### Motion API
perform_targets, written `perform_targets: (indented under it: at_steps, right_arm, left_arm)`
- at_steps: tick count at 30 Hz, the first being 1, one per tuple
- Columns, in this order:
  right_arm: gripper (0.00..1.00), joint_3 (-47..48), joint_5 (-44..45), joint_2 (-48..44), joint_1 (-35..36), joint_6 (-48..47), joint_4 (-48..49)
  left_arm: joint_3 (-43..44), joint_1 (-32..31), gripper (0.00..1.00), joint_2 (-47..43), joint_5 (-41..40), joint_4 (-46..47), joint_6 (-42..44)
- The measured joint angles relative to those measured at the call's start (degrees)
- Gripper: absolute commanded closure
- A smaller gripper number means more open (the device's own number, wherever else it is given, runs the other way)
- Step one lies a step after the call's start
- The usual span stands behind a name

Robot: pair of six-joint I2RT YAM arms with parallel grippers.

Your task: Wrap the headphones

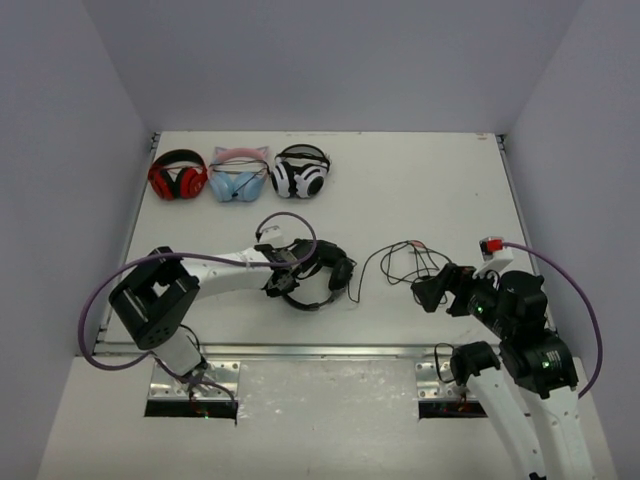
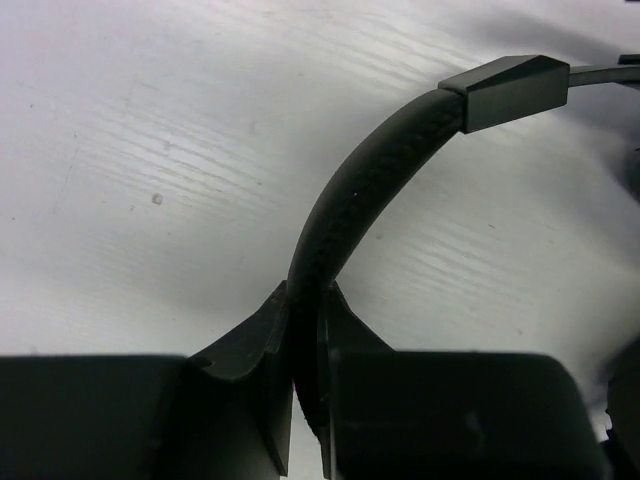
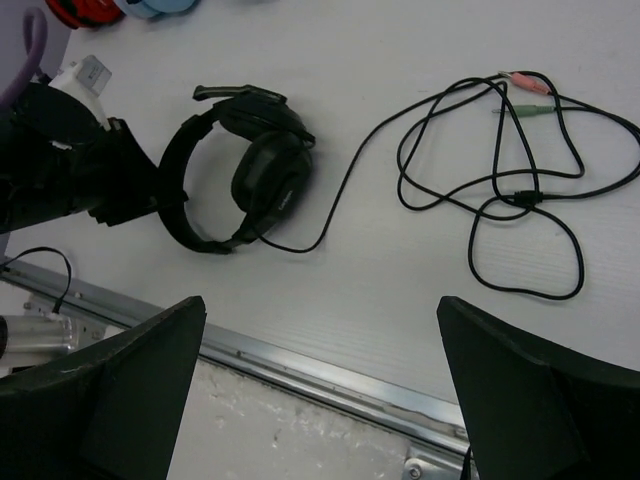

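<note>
Two dark fingers of the left gripper [image 2: 305, 345] press together on the padded headband [image 2: 350, 190] of the black headphones [image 3: 268, 180], pinching the band from both sides just above the white desk [image 1: 420, 190]. Seen from overhead, the headset lies on the desk left of centre, towards the near edge, with the left arm stretched across from its base to reach it. Its thick ear cups sit on the side away from that arm.

A thin black cable [image 3: 520, 197] runs from the lower cup, sweeps right across the desk and ends in a loose tangle of loops between the two arms, with a pink plug [image 3: 520, 78] and a green plug [image 3: 527, 110] lying at the far edge of the tangle.

To the right, the right gripper [image 3: 320, 310] hangs above the near side of the desk with its fingers spread wide and nothing between them, well apart from the headset and just beside the cable pile.

Along the far left edge of the desk, three other headsets sit in a row: a red-and-black pair [image 1: 177, 177], a light blue pair with pink ears [image 1: 238, 175] and a black-and-white pair [image 1: 301, 172].
</note>
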Motion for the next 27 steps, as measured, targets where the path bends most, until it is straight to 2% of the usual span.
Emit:
perform_targets:
  at_steps: [7, 12, 15, 18, 22, 27]
  right_arm:
    - [0.01, -8.46, -10.97, 0.07, 0.00, 0.76, 9.05]
    - [0.01, -17.88, -24.04, -2.67, 0.00, 3.50, 24.15]
    - [0.01, -19.23, -29.83, -0.90, 0.00, 4.68, 32.61]
    - [0.08, -19.19, -34.05, 4.20, 0.00, 5.46, 42.10]
    - [0.08, -18.84, -36.39, 14.12, 0.85, 5.29, 51.28]
    - [0.08, -15.67, -33.29, 25.68, 8.92, 0.35, 55.76]
  left_arm:
    - [10.88, -8.00, 0.99, -2.16, -4.76, -9.81, 4.70]
    - [18.58, -10.54, 1.00, -8.76, -9.25, -18.91, 7.39]
    - [22.95, -10.54, 1.00, -12.02, -12.33, -23.06, 9.05]
    - [26.32, -10.54, 1.00, -15.10, -15.28, -26.53, 10.73]
    - [30.99, -10.54, 1.00, -17.57, -18.05, -29.97, 13.22]
    - [37.42, -10.54, 1.00, -18.78, -20.13, -31.43, 14.23]
